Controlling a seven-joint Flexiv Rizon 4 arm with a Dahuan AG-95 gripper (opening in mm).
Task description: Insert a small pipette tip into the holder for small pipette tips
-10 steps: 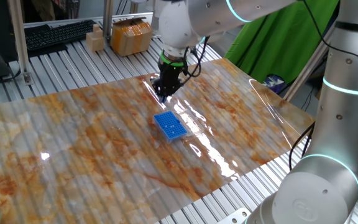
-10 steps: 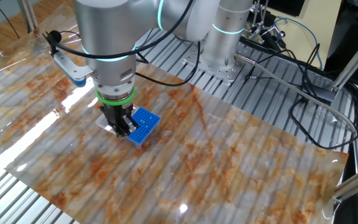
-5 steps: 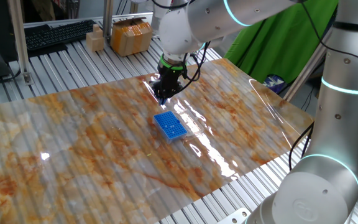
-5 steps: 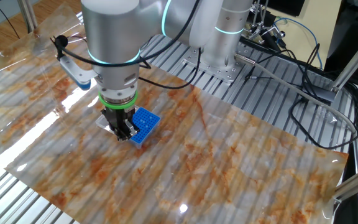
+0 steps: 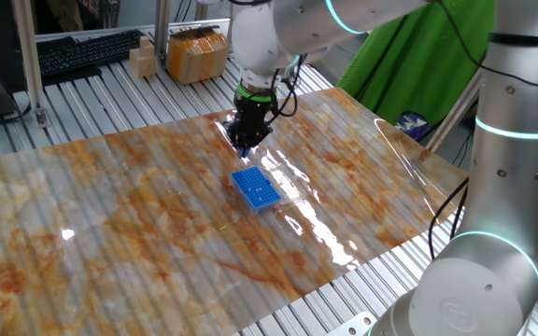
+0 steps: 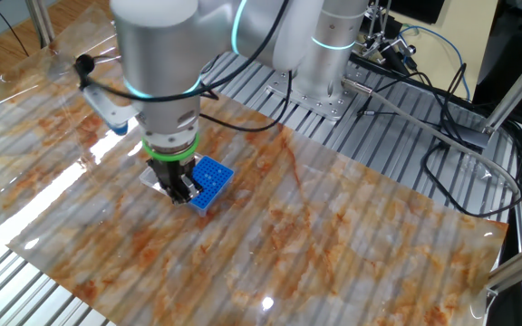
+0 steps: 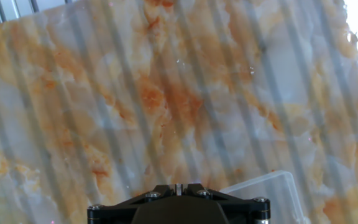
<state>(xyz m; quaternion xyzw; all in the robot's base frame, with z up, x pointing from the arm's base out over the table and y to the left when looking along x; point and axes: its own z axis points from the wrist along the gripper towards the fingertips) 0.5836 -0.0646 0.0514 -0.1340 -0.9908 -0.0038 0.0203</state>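
Claw (image 5: 244,147) above table (image 5: 110,215), just behind blue rack (image 5: 255,189), near a clear plastic box (image 7: 272,193) seen in hand view. Open or closed: closed. Small blue item, likely the tip, visible in the claw, none on the table. Rack (image 6: 208,181) flat on table, apart from claw (image 6: 181,192). Likely tip pickup or carry. For a good insert: keep tip vertical, centre over one hole, lower slowly, avoid nudging the light rack
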